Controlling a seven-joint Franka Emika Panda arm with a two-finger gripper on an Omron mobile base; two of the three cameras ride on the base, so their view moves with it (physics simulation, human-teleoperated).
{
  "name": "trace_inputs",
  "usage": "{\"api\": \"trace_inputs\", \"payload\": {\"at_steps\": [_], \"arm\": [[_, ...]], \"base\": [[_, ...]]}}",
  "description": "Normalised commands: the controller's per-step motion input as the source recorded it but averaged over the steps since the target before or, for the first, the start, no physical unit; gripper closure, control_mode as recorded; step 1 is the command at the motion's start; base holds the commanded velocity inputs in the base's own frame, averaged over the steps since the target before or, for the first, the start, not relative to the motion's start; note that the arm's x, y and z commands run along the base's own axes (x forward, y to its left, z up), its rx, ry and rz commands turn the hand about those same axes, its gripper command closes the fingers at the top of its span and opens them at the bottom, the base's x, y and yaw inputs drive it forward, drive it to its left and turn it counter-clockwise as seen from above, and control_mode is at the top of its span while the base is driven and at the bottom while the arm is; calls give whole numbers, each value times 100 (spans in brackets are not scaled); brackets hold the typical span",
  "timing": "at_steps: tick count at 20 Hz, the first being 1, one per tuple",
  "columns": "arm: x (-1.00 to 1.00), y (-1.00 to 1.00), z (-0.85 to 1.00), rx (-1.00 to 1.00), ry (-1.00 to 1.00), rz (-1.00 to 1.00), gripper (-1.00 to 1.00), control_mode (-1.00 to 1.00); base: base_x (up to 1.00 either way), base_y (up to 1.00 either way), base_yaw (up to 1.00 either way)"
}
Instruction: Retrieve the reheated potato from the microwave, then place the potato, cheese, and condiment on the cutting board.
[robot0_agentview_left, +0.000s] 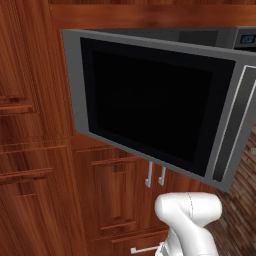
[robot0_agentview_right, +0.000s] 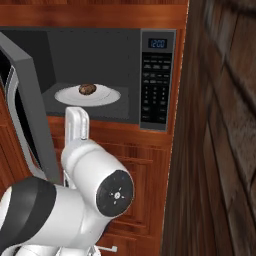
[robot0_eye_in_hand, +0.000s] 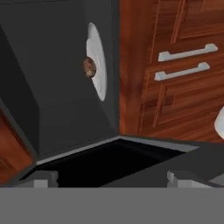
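Observation:
The microwave (robot0_agentview_right: 95, 55) stands open, its black glass door (robot0_agentview_left: 150, 105) swung out to the left. Inside it, the small brown potato (robot0_agentview_right: 87, 89) sits on a white plate (robot0_agentview_right: 107, 96). The rolled hand view shows the same potato (robot0_eye_in_hand: 89, 68) against the plate (robot0_eye_in_hand: 99, 76) deep in the grey cavity. My gripper (robot0_eye_in_hand: 111, 180) is open, its fingertips (robot0_eye_in_hand: 41, 179) wide apart with nothing between them. It hangs outside the opening, near the door's edge and well short of the potato. The cheese, the condiment and the cutting board are out of view.
Red-brown wooden cabinets surround the microwave, with silver drawer handles (robot0_eye_in_hand: 188, 52) and cabinet handles (robot0_agentview_left: 155, 175) below it. The button panel (robot0_agentview_right: 157, 80) is on the oven's right. A dark wood wall (robot0_agentview_right: 220, 150) closes in on the right. The open door (robot0_agentview_right: 25, 115) blocks the left side.

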Motion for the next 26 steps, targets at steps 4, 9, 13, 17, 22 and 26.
{"api": "trace_inputs", "payload": {"at_steps": [4,9,13,17,22,26], "arm": [[29,3,-7,0,-5,19,-100,-100],[28,11,-2,0,-7,28,-100,-100],[15,30,0,0,-4,21,-100,-100],[-3,42,0,0,-4,12,-100,-100],[-19,35,0,0,-4,10,-100,-100],[-35,34,0,0,-1,7,-100,-100]], "base": [[0,0,0],[0,0,0],[0,0,0],[0,0,0],[0,0,0],[0,0,0]]}}
